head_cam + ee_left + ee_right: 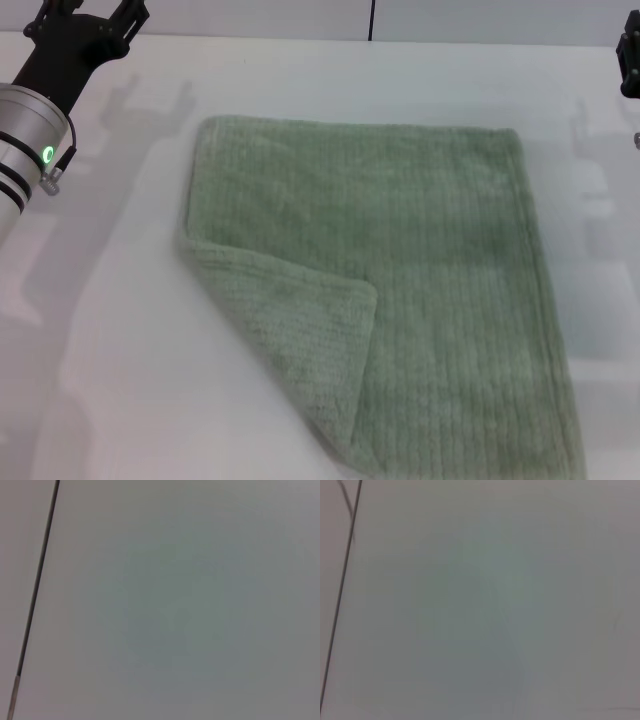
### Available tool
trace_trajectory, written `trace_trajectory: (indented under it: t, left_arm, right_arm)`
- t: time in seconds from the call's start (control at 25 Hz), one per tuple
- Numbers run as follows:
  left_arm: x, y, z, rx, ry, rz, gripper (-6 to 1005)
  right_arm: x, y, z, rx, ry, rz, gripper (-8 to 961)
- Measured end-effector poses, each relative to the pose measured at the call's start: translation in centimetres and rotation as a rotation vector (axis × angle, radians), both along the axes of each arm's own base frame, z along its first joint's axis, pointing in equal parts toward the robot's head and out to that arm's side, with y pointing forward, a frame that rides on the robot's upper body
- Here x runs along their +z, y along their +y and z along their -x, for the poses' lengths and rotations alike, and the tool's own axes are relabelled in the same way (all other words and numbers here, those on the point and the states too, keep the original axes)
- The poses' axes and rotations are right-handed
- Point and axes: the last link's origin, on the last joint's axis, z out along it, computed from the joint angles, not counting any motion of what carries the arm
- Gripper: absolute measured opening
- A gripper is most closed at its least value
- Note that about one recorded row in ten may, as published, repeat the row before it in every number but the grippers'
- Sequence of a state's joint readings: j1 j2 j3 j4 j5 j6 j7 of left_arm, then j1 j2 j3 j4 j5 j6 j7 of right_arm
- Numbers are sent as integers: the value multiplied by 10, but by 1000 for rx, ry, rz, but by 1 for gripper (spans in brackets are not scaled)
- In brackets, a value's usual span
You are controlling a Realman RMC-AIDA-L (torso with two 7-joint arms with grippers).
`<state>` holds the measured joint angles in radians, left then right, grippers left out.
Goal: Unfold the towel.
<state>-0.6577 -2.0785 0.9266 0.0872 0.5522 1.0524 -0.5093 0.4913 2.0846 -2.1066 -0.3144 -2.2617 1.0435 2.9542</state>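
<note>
On table (120, 400): 1 towel (440, 300); corner folded.

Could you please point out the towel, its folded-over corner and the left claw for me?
towel (450, 260): head view, flat ribbed middle.
folded-over corner (295, 320): head view, middle of the flap.
left claw (95, 12): head view, between its black fingers.

- Large rectangular sage-green terry towel (420, 260): muted green throughout, fine ribbed lines running along its length.
- Folded-over corner flap of the towel (295, 320): paler, greyer green than the face beneath; ribbing runs at an angle to the main lines.
- Flat white table surface (110, 350): plain white, soft grey shadows; a thin dark seam line (37, 580) crosses the wall behind it.
- Left gripper (85, 25): matte black.
- Silver cylindrical left arm segment (25, 140): brushed silver, black bands, small green indicator ring.
- Right gripper (630, 60): black, only an edge visible.
</note>
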Motion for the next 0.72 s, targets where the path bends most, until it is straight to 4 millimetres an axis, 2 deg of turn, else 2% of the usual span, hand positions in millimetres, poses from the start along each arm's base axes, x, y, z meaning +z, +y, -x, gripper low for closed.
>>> trace_trajectory:
  t: [0.12, 0.28, 0.48, 0.6, 0.64, 0.72]
  left_arm:
    - [0, 1, -2, -4, 0, -1, 786]
    - [1, 1, -2, -5, 0, -2, 785]
    - [2, 2, -2, -8, 5, -5, 784]
    - [2, 1, -1, -5, 8, -6, 784]
    - [2, 1, 0, -3, 8, -6, 784]
    - [2, 0, 0, -2, 9, -6, 784]
  right_arm:
    - [-3, 2, -1, -13, -3, 22, 447]
    - [-10, 8, 1, -38, 0, 70, 358]
    - [-24, 23, 17, -66, 16, 168, 247]
    - [-30, 37, 46, -74, -55, 232, 168]
    - [-30, 37, 46, -74, -55, 232, 134]
    - [-32, 45, 72, -76, -112, 325, 65]
